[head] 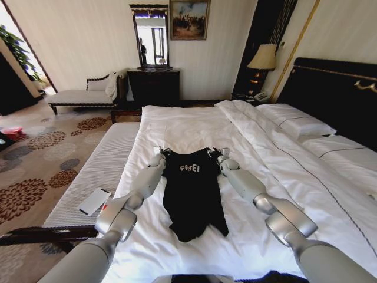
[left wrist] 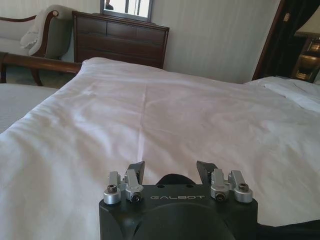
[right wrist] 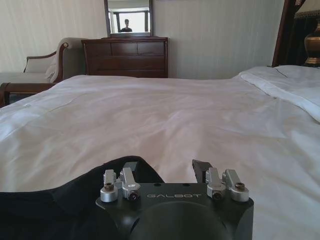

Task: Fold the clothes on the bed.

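The clothes, a black T-shirt with white "FREE!" lettering, lie flat on the white bed, with the collar end farthest from me. My left gripper sits low at the shirt's left shoulder and my right gripper at its right shoulder. In the left wrist view the left gripper is open, with a bump of black fabric between its fingers. The right gripper is open too, and the shirt's edge reaches one of its fingers.
White pillows and a dark headboard are on the right. A padded bench with a flat white item runs along the bed's left side. A chaise, a dresser and a lamp stand by the far wall.
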